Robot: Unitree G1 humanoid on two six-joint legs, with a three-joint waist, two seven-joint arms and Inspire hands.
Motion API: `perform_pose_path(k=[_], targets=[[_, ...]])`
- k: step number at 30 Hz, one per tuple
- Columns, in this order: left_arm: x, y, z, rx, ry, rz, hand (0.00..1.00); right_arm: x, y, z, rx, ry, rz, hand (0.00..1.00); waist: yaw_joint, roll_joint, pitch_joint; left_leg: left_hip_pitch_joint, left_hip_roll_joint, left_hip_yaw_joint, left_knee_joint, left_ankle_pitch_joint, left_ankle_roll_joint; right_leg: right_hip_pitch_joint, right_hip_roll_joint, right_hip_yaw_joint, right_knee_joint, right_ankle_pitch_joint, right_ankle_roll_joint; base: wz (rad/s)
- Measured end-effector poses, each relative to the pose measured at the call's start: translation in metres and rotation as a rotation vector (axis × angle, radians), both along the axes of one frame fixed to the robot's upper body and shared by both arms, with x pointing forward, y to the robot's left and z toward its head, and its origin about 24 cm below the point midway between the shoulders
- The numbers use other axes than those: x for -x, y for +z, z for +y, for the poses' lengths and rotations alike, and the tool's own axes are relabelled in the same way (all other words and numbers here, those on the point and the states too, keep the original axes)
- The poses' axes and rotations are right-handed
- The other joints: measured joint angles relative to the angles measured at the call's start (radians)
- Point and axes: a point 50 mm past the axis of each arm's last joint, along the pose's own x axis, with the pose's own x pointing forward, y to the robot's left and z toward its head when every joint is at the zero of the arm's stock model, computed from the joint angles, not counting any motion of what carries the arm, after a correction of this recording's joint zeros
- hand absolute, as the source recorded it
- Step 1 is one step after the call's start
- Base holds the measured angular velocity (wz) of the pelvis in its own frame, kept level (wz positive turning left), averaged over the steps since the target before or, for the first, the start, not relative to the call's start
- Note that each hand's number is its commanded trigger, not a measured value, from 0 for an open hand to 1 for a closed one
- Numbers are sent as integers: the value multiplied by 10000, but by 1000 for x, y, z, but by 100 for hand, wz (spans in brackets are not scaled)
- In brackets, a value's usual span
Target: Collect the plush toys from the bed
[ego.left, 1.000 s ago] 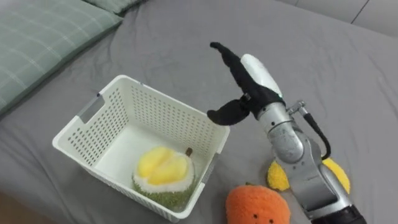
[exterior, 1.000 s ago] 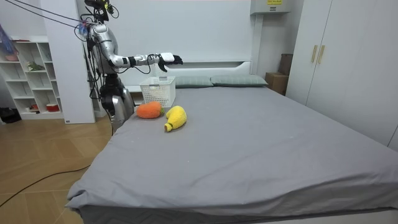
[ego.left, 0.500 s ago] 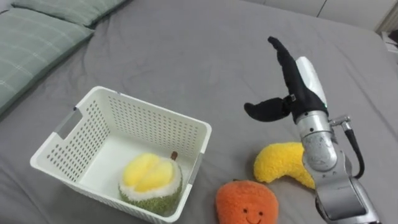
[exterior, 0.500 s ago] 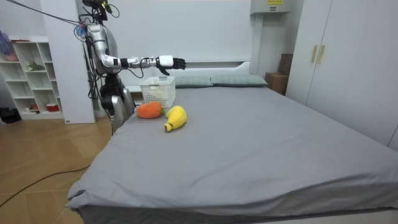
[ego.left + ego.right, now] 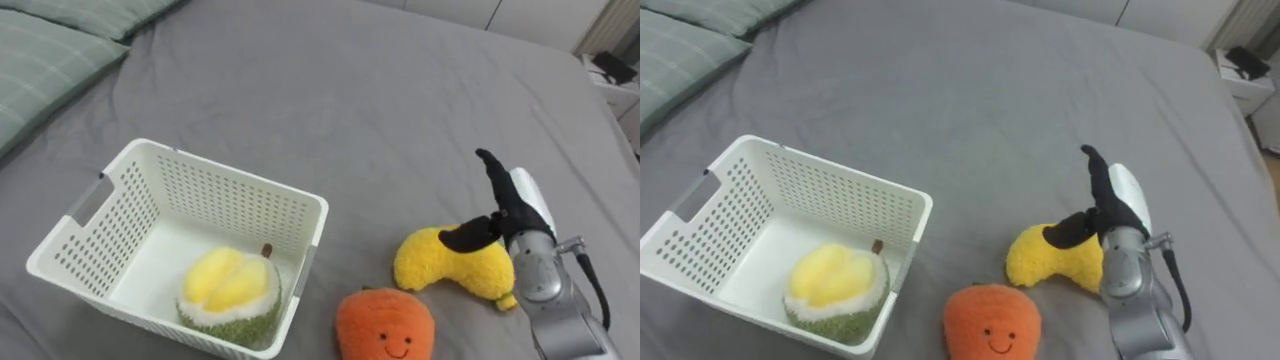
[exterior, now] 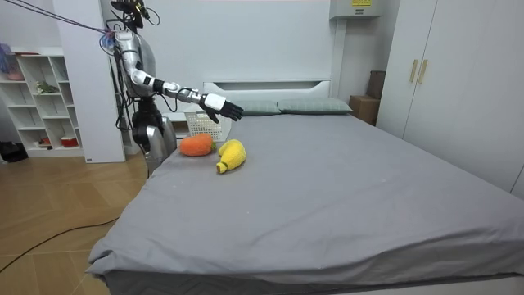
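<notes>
The yellow banana plush (image 5: 450, 268) lies on the grey bed (image 5: 380, 110), and just beside it, nearer the robot, sits the round orange plush (image 5: 385, 325) with a small face. To their left stands a white slotted basket (image 5: 215, 170), and a durian plush (image 5: 230, 295) rests on its floor against the near wall. The robot's right hand (image 5: 512, 205) hangs over the banana plush with its fingers (image 5: 492, 172) straight and released, thumb spread out to the side, holding nothing. In the room view the hand (image 6: 221, 105) is clear above the toys. The robot stands at the bedside by the basket, right arm stretched out over the mattress. A green checked pillow (image 5: 40, 70) lies beyond the basket.
</notes>
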Motion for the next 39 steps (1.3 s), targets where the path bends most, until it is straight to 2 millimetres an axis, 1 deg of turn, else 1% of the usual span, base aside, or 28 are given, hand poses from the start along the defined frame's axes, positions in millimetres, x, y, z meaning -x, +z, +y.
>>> perform_pose_path(k=[1,2,4,5,6,7,9,11,13,14,15,17,19,22,25,27,29,30,31,32,33,35,39], targets=[[-1,0,1,-17,-9,16,0,-1,-1,-1,21,-35,69,0,-12,-36,-22,-128,2,-1,40,1,2,-124,-8,-4,43,1,-1,6],[-2,1,2,-31,-26,53,0,-3,-3,-3,45,-99,224,0,-30,-3,8,-237,6,-21,113,-6,10,-200,-12,-20,83,2,-3,5],[-7,2,6,-68,-111,-33,0,-4,-9,-9,111,-277,600,0,-23,-47,4,-383,6,-38,161,-7,10,-339,-16,-24,119,3,-6,5],[-12,3,9,-122,-211,-120,0,-7,-10,-13,204,-375,754,0,2,-90,-17,-534,3,-66,217,-5,12,-457,-14,-28,131,13,-10,7],[-14,3,10,-160,-273,-158,0,-9,-9,-14,237,-406,784,0,16,-84,-4,-629,0,-113,274,-5,12,-508,-12,-50,133,23,-11,9],[-18,5,13,-256,-384,-243,0,-12,-7,-15,432,-372,790,0,42,-98,-13,-863,1,-148,343,0,14,-705,-12,-94,143,43,-27,6],[-24,7,16,-373,-487,-441,0,-18,-5,-19,718,-336,908,0,97,-121,-5,-1161,12,-155,420,15,18,-970,-3,-140,142,91,-48,3],[-34,9,19,-422,-455,-779,0,-19,-9,-29,884,-650,1390,0,204,-146,37,-1468,6,-256,560,32,26,-1200,-14,-274,129,112,-56,14],[-37,10,19,-394,-421,-923,0,-19,-12,-31,917,-764,1650,0,285,-154,52,-1715,3,-305,645,39,26,-1419,-22,-344,125,120,-62,12],[-41,10,18,-334,-436,-1027,0,-19,-14,-33,944,-825,1810,0,280,-141,69,-1917,-14,-405,698,49,27,-1564,-35,-444,112,126,-63,18],[-43,10,17,-303,-509,-1049,0,-18,-15,-35,979,-854,1922,0,280,-140,69,-2007,-26,-444,700,66,28,-1649,-46,-485,119,127,-63,20],[-53,10,15,-192,-721,-1215,0,-14,-22,-42,1243,-980,2536,0,525,-87,112,-2232,-31,-461,722,83,35,-1855,-59,-480,112,127,-63,6],[-59,11,14,-125,-924,-1302,0,-13,-26,-44,1335,-1092,2831,0,635,-43,142,-2333,-29,-455,719,85,35,-1961,-123,-496,118,127,-63,0],[-66,11,11,55,-1071,-1494,0,-19,-21,-48,1752,-1099,2772,0,723,12,180,-2501,-34,-459,721,91,34,-2131,-137,-553,117,126,-62,0],[-70,11,9,144,-1284,-1656,0,-23,-15,-52,2038,-1050,2664,0,790,31,194,-2616,-42,-525,721,91,35,-2208,-141,-646,111,124,-59,6],[-73,11,8,225,-1430,-1662,0,-25,-12,-54,2275,-977,2577,0,808,71,232,-2665,-55,-621,721,91,34,-2224,-147,-752,110,124,-59,14],[-73,10,6,339,-1638,-1579,0,-25,-13,-56,2548,-981,2702,40,893,93,256,-2747,-60,-715,721,100,27,-2279,-149,-831,115,124,-59,11],[-74,9,5,354,-1679,-1555,0,-24,-14,-56,2648,-960,2752,100,940,90,258,-2798,-60,-725,724,107,24,-2320,-148,-833,115,124,-59,7],[-75,9,4,404,-1701,-1508,0,-23,-14,-58,2747,-964,2813,100,1050,69,268,-2900,-63,-736,727,120,18,-2420,-147,-832,119,124,-59,6],[-75,8,4,420,-1739,-1445,0,-22,-15,-59,2852,-960,2854,100,1078,67,269,-3007,-69,-775,739,137,10,-2506,-149,-851,123,124,-59,7],[-74,8,4,421,-1777,-1412,0,-21,-15,-59,2921,-955,2861,100,1081,67,269,-3057,-72,-796,741,148,7,-2548,-150,-869,124,124,-59,13],[-74,7,3,489,-1724,-1397,0,-21,-15,-60,3154,-984,2797,100,1066,66,271,-3217,-85,-902,772,179,-12,-2648,-160,-1043,124,123,-60,14],[-74,6,0,619,-1676,-1442,0,-21,-11,-65,3345,-1038,2627,100,1074,62,273,-3297,-84,-943,772,197,-25,-2709,-159,-1099,122,124,-61,4]])
